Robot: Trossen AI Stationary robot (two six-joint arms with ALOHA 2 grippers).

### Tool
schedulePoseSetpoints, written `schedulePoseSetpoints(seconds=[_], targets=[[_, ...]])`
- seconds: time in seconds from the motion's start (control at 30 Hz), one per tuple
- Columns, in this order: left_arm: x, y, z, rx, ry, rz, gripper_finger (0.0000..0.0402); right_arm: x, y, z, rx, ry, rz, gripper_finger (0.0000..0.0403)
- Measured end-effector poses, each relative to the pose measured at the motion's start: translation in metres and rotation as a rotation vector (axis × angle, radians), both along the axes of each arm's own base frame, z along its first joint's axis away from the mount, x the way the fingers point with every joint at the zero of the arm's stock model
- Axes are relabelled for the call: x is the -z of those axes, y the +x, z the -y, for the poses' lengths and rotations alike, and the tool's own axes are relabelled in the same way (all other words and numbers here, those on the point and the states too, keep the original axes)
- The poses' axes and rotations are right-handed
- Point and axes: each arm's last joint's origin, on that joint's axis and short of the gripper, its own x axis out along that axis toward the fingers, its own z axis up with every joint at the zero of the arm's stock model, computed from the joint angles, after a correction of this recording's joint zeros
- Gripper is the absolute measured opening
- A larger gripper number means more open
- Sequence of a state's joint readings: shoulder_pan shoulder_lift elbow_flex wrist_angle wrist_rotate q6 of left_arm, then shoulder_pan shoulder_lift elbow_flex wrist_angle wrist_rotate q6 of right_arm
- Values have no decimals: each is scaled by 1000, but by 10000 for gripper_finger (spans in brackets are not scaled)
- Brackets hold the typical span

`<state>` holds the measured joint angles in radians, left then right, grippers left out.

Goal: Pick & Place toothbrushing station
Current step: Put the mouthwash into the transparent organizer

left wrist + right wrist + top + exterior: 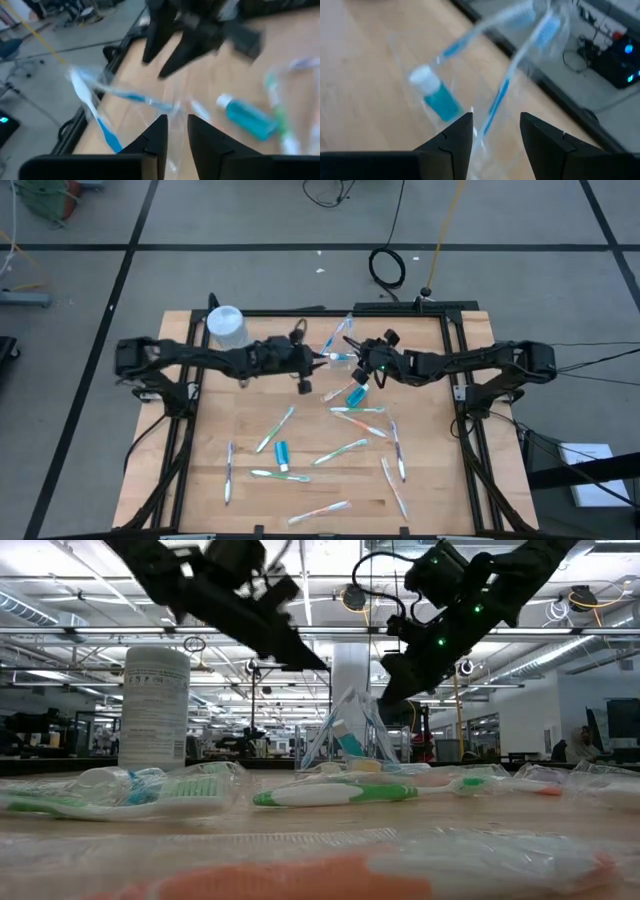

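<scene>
The clear cup (343,360) of toothbrushes looks tippy; my closing left hand (175,131) and part-open right hand (496,125) could topple it.

A cup (343,361) stood near the table's (200,480) middle rear, with two toothbrushes (343,333) leaning out of it. It was flanked by the left gripper (318,360) and the right gripper (362,366). A tube (354,395) lay just before the cup. A container (227,328) stood at the rear left. More toothbrushes (340,451) and a second tube (282,456) were scattered across the front half.
</scene>
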<state>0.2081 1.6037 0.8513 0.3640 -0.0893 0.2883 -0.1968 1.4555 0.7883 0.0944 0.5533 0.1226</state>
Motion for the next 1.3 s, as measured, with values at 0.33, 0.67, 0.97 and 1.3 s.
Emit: schedulePoseSetpoints(seconds=[0.33, 0.67, 0.97, 1.3], targets=[[31, 43, -15, -46, 21, -192, 8, 7, -3, 0, 48, 23, -38, 155], [30, 46, -25, -102, -17, -230, 4, 15, -4, 7, 86, 19, -88, 155], [31, 43, -37, -134, -25, -239, 4, 22, -5, 13, 105, 56, -95, 155], [31, 42, -38, -107, -54, -230, 6, 22, -5, 13, 101, 56, -96, 155]])
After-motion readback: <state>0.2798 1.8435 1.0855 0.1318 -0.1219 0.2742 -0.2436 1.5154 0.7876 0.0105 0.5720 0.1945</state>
